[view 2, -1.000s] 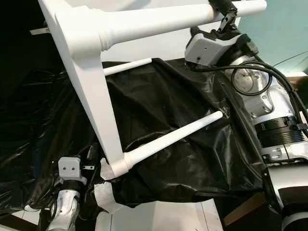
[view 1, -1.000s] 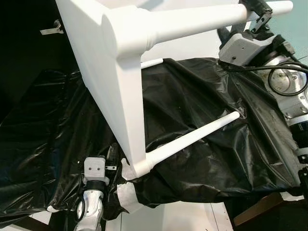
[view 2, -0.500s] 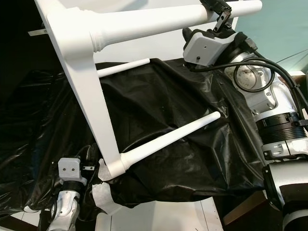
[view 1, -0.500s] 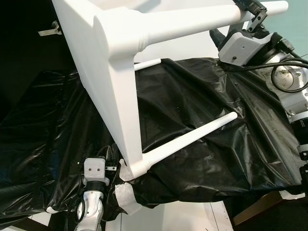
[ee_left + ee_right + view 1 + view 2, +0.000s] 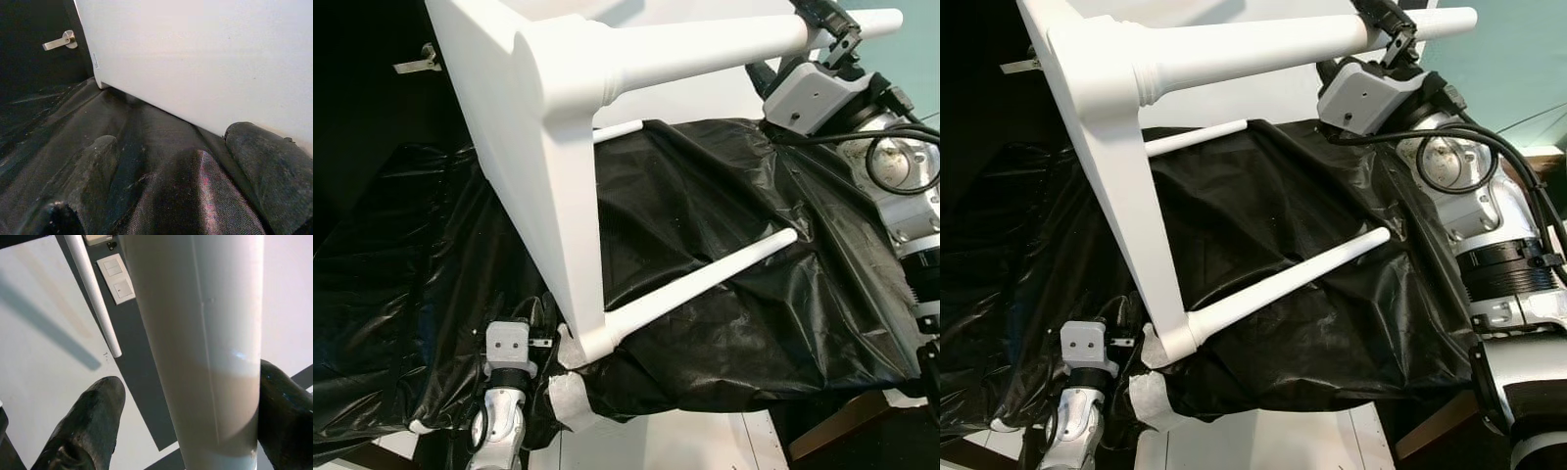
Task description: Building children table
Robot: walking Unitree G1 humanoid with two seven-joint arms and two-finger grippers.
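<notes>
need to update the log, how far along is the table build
Done: three white legs show screwed into the table, which is tipped on its side on the black sheet. In hand: the right gripper straddles the upper leg; one finger looks off it. The left gripper rests low beside the tabletop. Left: a fourth leg can't be confirmed; standing the table upright.

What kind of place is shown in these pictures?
Probably a room inside a home, set up for putting furniture together. A dark door with a metal handle and wall switches show it is indoors. Black plastic sheeting is spread under a white children table.
</notes>
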